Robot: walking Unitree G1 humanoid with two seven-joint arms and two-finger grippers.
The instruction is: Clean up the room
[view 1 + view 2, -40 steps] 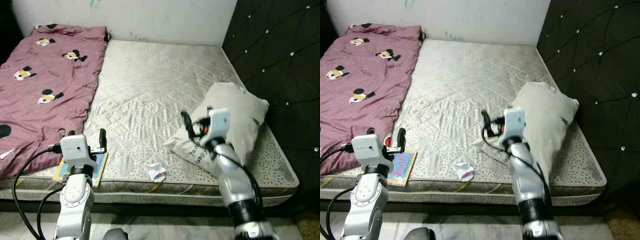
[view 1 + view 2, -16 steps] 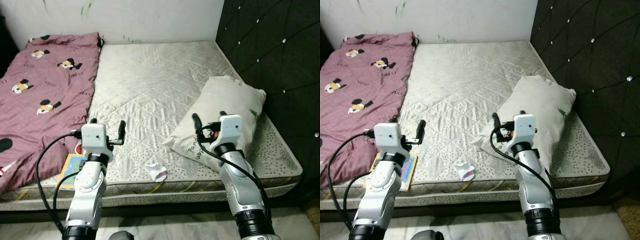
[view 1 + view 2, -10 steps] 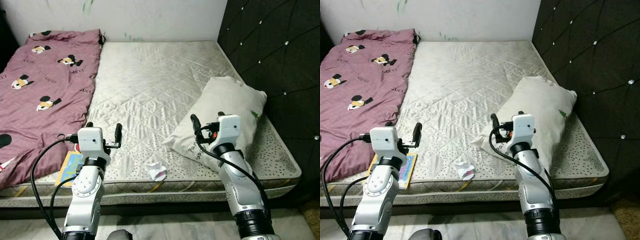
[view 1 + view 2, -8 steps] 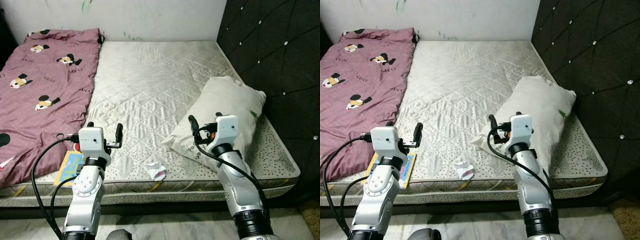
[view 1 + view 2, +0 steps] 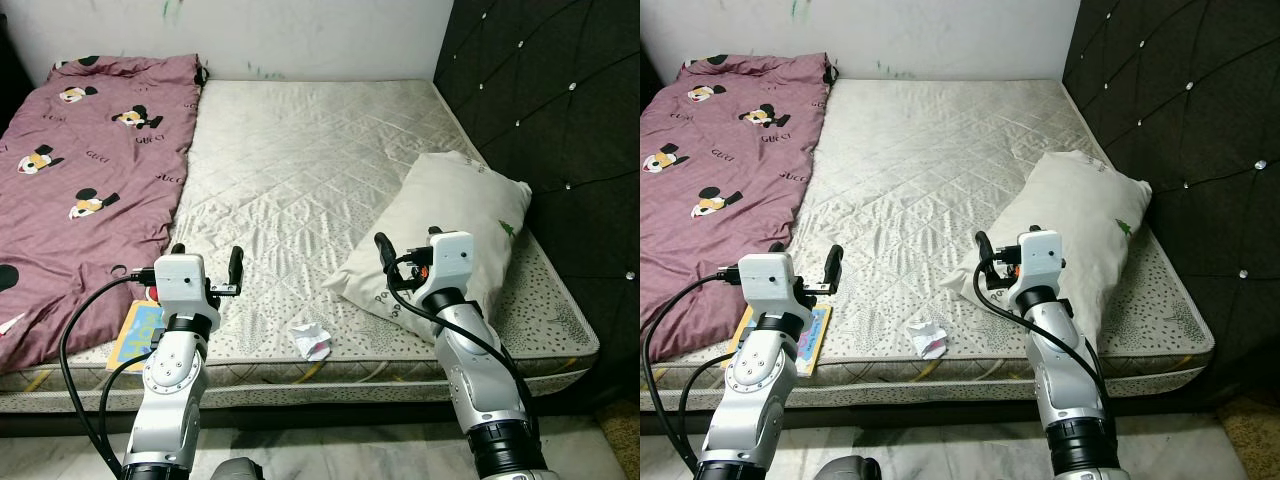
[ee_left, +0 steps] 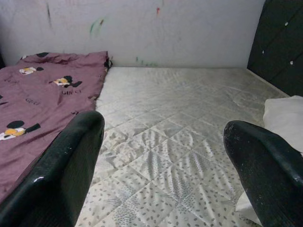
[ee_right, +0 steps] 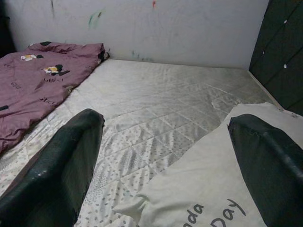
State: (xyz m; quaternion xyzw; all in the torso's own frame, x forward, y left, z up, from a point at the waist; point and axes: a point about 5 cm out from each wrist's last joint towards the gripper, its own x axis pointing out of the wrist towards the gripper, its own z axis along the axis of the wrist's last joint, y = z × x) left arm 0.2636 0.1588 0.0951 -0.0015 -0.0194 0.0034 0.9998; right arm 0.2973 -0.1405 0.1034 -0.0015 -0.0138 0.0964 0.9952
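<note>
Tidying barely begun: crumpled paper point(image 5: 311, 341) at bed point(image 5: 300, 150) 6 o'clock, pillow point(image 5: 455, 235) askew, book point(image 5: 138, 335) unstowed; left hand point(image 5: 205, 265) and right hand point(image 5: 405, 250) apart, empty.

Both silver arms are raised in front of the body, bent at the elbow, with the wrists pointing forward over the front edge of the bed. The left pincer point(image 5: 207, 262) is near the front left part of this edge, and its two black fingers stand wide apart, holding nothing. The right pincer point(image 5: 406, 246) is near the front right part; its fingers seem spread too, judging by the wrist view.
</note>
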